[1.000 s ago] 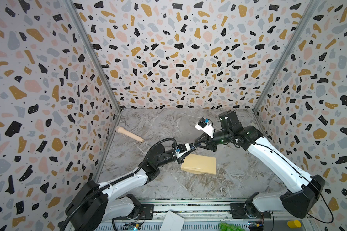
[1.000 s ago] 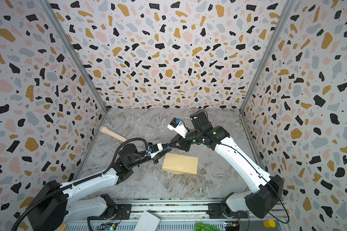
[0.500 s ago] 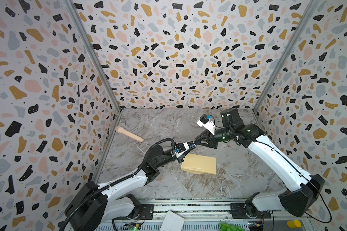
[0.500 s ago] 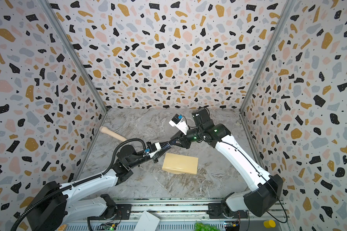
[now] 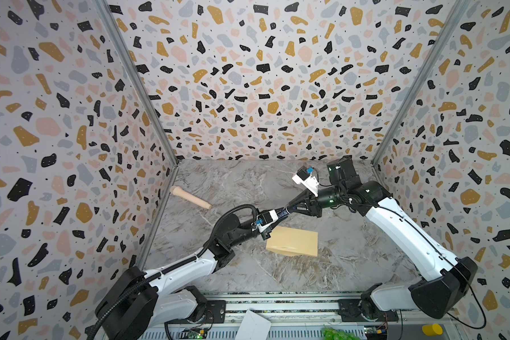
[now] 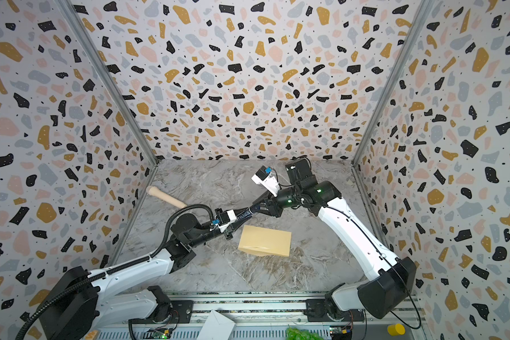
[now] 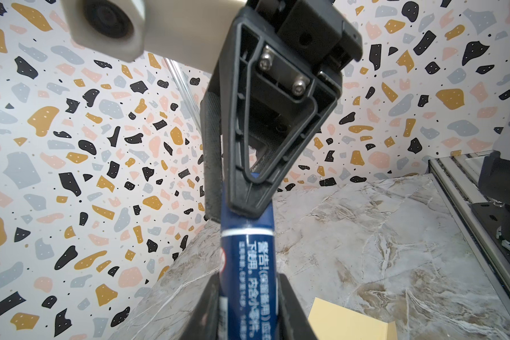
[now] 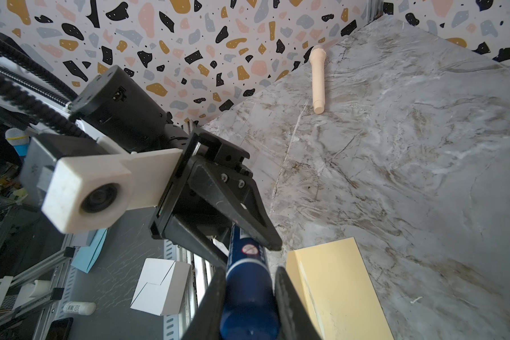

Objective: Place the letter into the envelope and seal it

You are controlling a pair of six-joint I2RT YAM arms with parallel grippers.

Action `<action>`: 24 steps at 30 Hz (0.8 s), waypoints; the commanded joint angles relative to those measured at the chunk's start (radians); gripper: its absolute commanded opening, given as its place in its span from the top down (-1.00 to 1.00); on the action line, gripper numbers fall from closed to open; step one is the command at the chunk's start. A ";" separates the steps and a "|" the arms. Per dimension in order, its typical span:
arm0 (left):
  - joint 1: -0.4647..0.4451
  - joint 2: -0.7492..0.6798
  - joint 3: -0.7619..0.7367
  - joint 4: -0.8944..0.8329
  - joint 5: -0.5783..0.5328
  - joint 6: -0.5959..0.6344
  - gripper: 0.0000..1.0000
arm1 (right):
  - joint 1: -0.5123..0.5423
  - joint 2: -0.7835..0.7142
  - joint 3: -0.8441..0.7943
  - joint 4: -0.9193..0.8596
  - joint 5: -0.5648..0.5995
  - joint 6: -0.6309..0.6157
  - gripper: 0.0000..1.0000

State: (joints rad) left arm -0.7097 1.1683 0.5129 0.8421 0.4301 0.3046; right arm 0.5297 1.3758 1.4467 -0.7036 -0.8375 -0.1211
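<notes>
The tan envelope [image 5: 293,241] [image 6: 265,240] lies flat on the marble floor near the middle, and shows at the edge of both wrist views [image 7: 345,323] [image 8: 336,288]. The letter is hidden. Above the envelope's far left corner a dark blue glue-stick tube [image 5: 283,212] [image 6: 242,215] [image 7: 248,259] [image 8: 248,282] hangs in the air between the two arms. My left gripper [image 5: 278,214] [image 7: 249,278] is shut on one end of it. My right gripper [image 5: 289,209] [image 8: 249,270] is shut on the other end, tip to tip with the left.
A pale wooden handle [image 5: 190,197] [image 8: 318,79] lies at the back left by the wall. Patterned walls close three sides. At the front rail sit a white folded paper piece [image 5: 253,325], something green [image 5: 336,334] and a yellow cap [image 5: 432,329].
The right wrist has turned a little, swinging its camera mount toward the back. Both grippers keep hold of the blue tube; the envelope has not moved.
</notes>
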 commanded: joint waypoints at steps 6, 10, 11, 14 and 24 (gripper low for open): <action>0.034 0.005 -0.067 -0.112 -0.070 0.000 1.00 | -0.116 -0.055 0.090 0.023 0.082 0.011 1.00; 0.028 0.007 -0.040 -0.142 -0.060 0.012 1.00 | -0.093 -0.052 0.066 0.032 0.063 0.015 1.00; 0.023 0.006 -0.024 -0.161 -0.052 0.016 1.00 | -0.073 -0.051 0.055 0.033 0.080 0.010 1.00; 0.009 -0.002 0.022 -0.218 -0.032 0.029 0.64 | -0.012 -0.039 0.034 0.023 0.121 -0.004 1.00; 0.000 0.025 0.087 -0.273 0.026 0.029 0.25 | 0.075 -0.005 0.002 0.039 0.158 0.016 1.00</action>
State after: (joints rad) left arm -0.7136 1.1748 0.5697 0.6319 0.4343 0.3286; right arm 0.5896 1.3762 1.4441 -0.6979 -0.7166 -0.1059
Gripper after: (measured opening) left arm 0.362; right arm 0.257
